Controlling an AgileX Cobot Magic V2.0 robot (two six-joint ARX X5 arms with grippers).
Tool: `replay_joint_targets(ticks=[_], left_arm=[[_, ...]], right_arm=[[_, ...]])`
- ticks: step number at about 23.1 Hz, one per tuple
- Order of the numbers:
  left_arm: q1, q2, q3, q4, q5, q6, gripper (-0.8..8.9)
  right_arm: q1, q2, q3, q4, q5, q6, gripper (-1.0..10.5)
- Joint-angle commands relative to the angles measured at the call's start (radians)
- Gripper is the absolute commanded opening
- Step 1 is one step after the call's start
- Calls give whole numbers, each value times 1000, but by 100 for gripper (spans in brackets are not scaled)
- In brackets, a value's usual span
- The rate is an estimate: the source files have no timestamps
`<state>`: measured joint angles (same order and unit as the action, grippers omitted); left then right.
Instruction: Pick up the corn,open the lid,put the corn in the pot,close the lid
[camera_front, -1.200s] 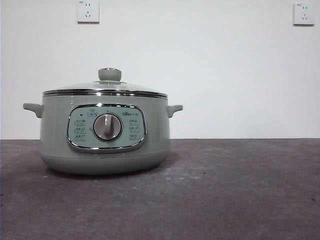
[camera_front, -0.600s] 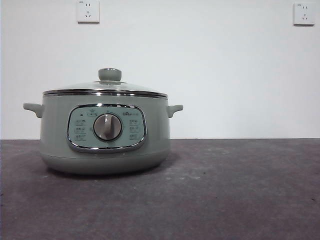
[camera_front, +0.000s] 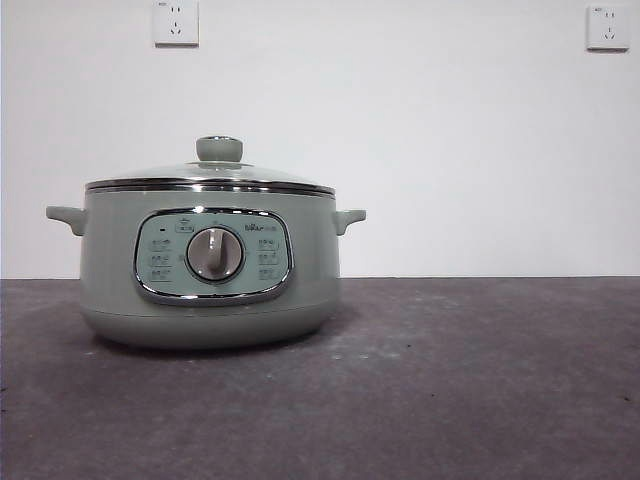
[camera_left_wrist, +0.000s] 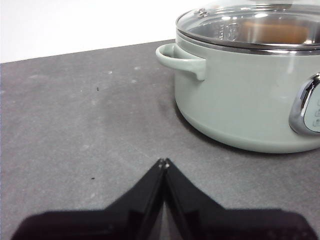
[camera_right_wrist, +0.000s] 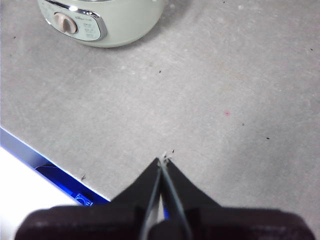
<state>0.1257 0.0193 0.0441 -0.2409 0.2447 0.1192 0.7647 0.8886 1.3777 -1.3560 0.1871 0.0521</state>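
The pale green pot (camera_front: 110, 260) stands on the table's left half, its dial facing the front camera. The glass lid (camera_front: 215, 174) sits shut on it, the green knob (camera_front: 219, 149) upright on top. Through the glass in the left wrist view an orange-yellow shape, apparently the corn (camera_left_wrist: 274, 31), lies inside the pot (camera_left_wrist: 235, 100). My left gripper (camera_left_wrist: 163, 162) is shut and empty, low over the table beside the pot's side handle (camera_left_wrist: 181, 59). My right gripper (camera_right_wrist: 163, 160) is also shut and empty, well away from the pot (camera_right_wrist: 130, 20) near the table's edge. Neither arm shows in the front view.
Dark grey tabletop (camera_front: 480, 380) stretches to the right of the pot. Two wall sockets (camera_front: 176, 22) (camera_front: 608, 27) hang on the white wall behind. The table's edge with a blue strip (camera_right_wrist: 55, 172) runs close to the right gripper.
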Motion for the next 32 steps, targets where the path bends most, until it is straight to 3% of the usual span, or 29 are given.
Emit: replay_joint_targets(ticks=[1,8,9,12,14,16,18,21,32], left_arm=[[3,3,-11,10,-3,-5,-4],[3,3,-11,10,-3,-5,-4],[3,3,-11,10,-3,-5,-4],[3,3,-11,10,-3,-5,-4],[3,3,-11,10,-3,-5,-4],[3,3,-11,10,-3,-5,-4],[3,3,-11,10,-3,-4,-4],[3,3,-11,10,-3,-5,-4],[3,3,-11,10,-3,-4,-4]], right_arm=[[1,0,-8,-27,4,-1,1],[-15,-6,-8,-27,11,-6,1],[-42,-26,-8,-27,27,-51,1],[-211,-106,-12,111,-6,-79,1],[-369,-185,-42,317,-122,-84,1],[-517,-262,-102,468,-185,-121,1],[-632,-333,-208,604,-208,-163,1],[-750,-453,-453,813,-245,-163,1],[-792,-733,-1088,1188,-243,-124,1]])
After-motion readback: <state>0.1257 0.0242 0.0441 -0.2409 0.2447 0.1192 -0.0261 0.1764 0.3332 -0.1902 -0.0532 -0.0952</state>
